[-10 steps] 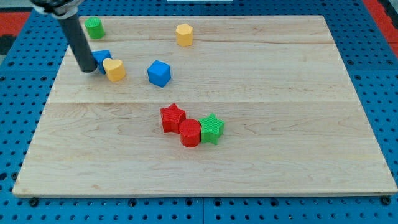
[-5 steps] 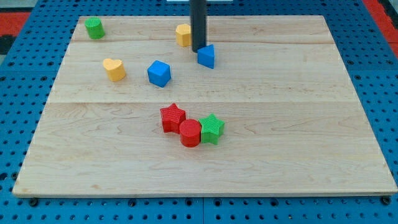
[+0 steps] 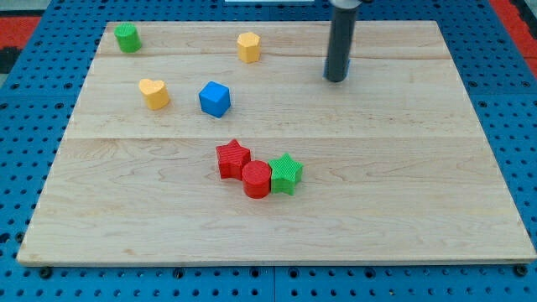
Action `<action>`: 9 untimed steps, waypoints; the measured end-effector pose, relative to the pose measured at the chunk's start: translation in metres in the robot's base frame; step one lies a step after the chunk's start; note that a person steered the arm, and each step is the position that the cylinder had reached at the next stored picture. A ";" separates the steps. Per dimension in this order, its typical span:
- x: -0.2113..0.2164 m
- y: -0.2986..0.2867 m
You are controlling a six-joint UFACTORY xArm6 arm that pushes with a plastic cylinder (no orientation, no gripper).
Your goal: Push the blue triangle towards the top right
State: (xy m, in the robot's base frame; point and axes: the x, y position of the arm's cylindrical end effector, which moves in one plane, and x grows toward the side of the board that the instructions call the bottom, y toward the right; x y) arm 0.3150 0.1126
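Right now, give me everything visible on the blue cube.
The blue cube is a small solid block, bright blue with a matte plastic look and faceted sides. It sits on the wooden board in the view's upper left part, one corner turned toward the camera. Nothing touches it: the yellow heart block lies apart to its left, and my tip is well off to its right.

blue triangle perhaps hidden behind rod (image 3: 339, 42)

Your dark rod stands nearly upright in the view's upper right-centre, entering from the top edge, with my tip (image 3: 336, 79) resting low.
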 end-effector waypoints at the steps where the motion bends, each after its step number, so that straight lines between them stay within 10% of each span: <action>1: -0.007 -0.019; 8: -0.051 0.073; 9: 0.006 0.073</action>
